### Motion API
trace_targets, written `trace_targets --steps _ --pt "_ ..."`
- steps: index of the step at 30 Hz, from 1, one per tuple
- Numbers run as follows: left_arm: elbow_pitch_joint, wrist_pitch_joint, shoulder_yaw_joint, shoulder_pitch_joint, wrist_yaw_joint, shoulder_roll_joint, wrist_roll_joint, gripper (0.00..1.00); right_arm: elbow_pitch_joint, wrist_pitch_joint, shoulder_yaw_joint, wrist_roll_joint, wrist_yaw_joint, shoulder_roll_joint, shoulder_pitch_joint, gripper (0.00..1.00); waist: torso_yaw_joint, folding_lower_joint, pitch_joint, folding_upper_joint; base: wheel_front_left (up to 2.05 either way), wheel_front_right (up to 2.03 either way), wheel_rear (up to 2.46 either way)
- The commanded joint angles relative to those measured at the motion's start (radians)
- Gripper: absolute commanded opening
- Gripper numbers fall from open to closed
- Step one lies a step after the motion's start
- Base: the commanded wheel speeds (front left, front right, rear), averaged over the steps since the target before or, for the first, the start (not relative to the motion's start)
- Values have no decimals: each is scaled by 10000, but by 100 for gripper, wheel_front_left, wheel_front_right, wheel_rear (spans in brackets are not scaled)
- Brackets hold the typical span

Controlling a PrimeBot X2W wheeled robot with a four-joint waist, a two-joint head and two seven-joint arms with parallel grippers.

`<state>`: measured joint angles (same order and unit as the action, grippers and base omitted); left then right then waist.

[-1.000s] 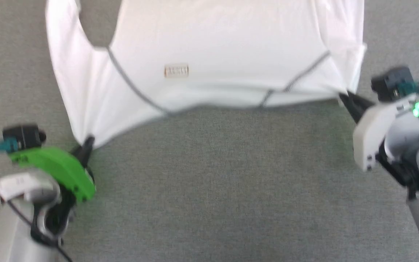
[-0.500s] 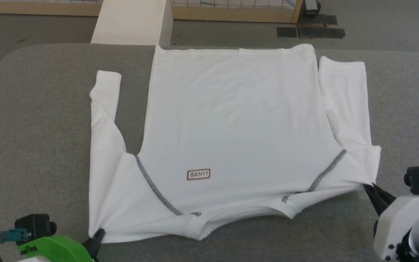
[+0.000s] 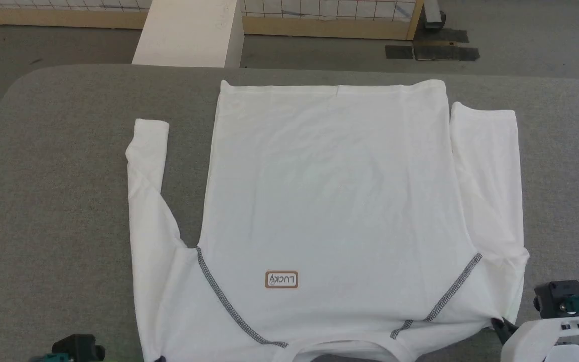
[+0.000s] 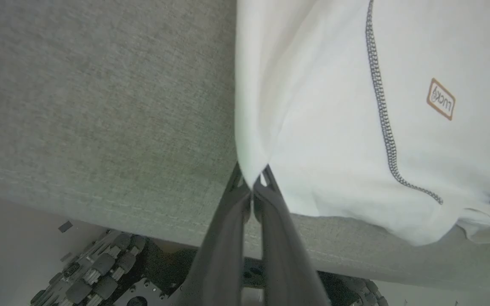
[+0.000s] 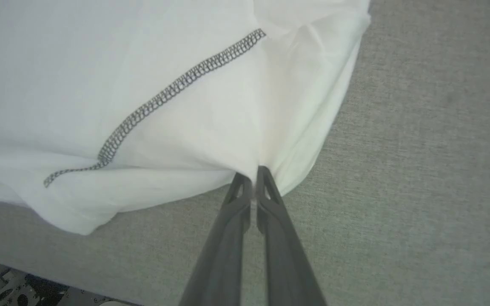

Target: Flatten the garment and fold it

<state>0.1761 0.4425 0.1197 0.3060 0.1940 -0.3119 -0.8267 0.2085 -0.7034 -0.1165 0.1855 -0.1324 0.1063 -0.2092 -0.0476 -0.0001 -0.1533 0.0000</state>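
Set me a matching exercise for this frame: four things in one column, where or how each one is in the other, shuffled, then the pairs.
1 left gripper
2 right gripper
3 logo patch
4 white box

A shut on the garment, near right corner
B beyond the far edge of the table
C shut on the garment, near left corner
D on the garment, near its neck opening

Pairs: 1-C, 2-A, 3-D, 4-B

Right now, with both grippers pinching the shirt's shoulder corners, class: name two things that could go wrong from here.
1. The left gripper and right gripper each pinch just a small tuck of the garment; the thin fabric could slip free under a pull.
2. The sleeve on the robot's left lies kinked on the table; folding now may trap that crease.
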Motion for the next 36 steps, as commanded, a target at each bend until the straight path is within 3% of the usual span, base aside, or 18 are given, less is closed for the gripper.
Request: trace_targets --steps 1,7,8,9,10,18,27,32,36 --pt "-260 -206 71 -321 -140 98 158 0 -327 303 149 -69 17 -50 94 0 4 1 -43 0 0 0 0" --pt "-1385 -1136 338 -1102 -562 436 537 3 -1646 1404 530 3 17 -132 497 0 14 1 -44 0 0 0 0" --pt "-1554 -1287 363 -1188 -579 506 593 73 -1759 1579 536 26 17 -161 534 35 20 1 -14 0 0 0 0" --pt "-1727 -1373 406 -1237 -636 551 610 100 -1837 1724 548 43 17 -184 539 77 28 1 29 0 0 0 0" --pt "-1846 -1445 420 -1263 -690 584 600 100 -1873 1835 515 48 17 -203 527 100 36 1 73 0 0 0 0" --pt "-1637 -2198 -15 -1262 -700 720 475 100 -1228 3010 -187 192 17 -434 236 100 105 1 411 0 0 0 0" --pt "-1204 -4164 -1203 -2252 -516 563 943 100 -591 4844 -463 180 17 -549 623 100 502 1 135 0 0 0 0" --pt "-2102 -4317 -1151 -3590 -754 -63 1442 100 -743 5463 -141 189 17 -557 1170 100 847 1 -393 0 0 0 0" --pt "-2974 -3705 -923 -5100 -1182 -993 1787 100 -770 5676 97 197 17 -559 1666 100 1140 1 -1029 0 0 0 0"
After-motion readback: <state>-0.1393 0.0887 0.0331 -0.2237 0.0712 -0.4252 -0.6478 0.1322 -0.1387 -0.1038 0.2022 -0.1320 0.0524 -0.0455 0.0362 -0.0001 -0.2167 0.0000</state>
